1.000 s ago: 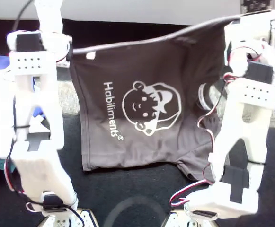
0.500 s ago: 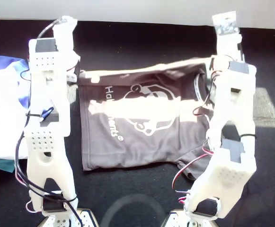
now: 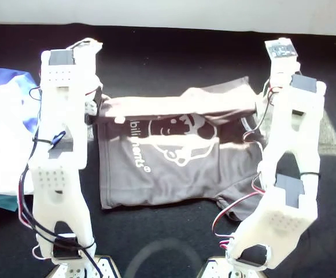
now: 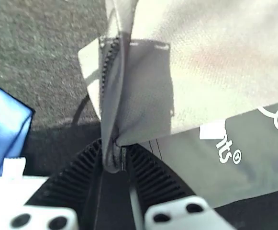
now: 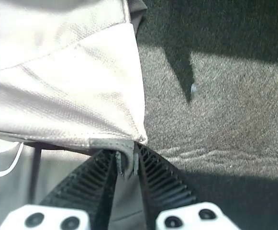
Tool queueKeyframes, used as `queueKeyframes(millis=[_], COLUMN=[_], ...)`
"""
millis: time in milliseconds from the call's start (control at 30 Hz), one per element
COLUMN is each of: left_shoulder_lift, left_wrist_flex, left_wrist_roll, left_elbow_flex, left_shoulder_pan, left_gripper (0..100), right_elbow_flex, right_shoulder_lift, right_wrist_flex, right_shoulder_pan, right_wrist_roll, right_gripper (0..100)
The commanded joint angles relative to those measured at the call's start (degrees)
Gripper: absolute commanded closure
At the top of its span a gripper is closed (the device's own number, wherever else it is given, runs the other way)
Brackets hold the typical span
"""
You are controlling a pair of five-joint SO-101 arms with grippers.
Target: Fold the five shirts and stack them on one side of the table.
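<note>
A grey shirt (image 3: 173,174) with a white cartoon print lies on the black table between the two arms. Its far edge is doubled over toward the near side, forming a pale band across the print. In the high view my left gripper (image 3: 96,109) holds that band's left corner. My right gripper (image 3: 261,99) holds the right corner. The left wrist view shows my left gripper (image 4: 113,155) shut on a bunched hem of the shirt (image 4: 215,57). In the right wrist view my right gripper (image 5: 127,164) is shut on a corner of the shirt (image 5: 67,86) just above the table.
A pile of white and blue shirts (image 3: 3,133) lies at the left edge of the table, close to the left arm; a blue cloth (image 4: 5,129) of that pile is beside my left gripper. Bare black tabletop (image 3: 168,52) stretches beyond the shirt and to the right.
Both grippers have come down and toward the near side with the shirt's far edge. The shirt, held up and spread a second ago, now lies doubled over on itself.
</note>
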Motion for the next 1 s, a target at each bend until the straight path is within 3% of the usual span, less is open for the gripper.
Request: queueKeyframes(millis=[0,467,733,967], left_shoulder_lift=[-13.85,-42.07,-48.57,-52.62], left_wrist_flex=[0.53,-1.93,-12.40,-13.01], left_wrist_roll=[-0.44,-0.26,-0.18,-0.44], left_elbow_flex=[15.08,52.53,71.08,75.38], left_shoulder_pan=[1.01,1.01,3.30,6.29], left_gripper=[99,99,99,99], right_elbow_flex=[-2.07,1.10,31.16,48.92], right_shoulder_lift=[-6.02,-20.53,-36.35,-49.80], right_wrist_flex=[4.44,21.49,8.13,1.36], right_shoulder_pan=[0.92,1.98,8.57,13.67], right_wrist_roll=[-0.35,-0.35,6.07,12.92], right_gripper=[99.3,99.3,99.3,99.3])
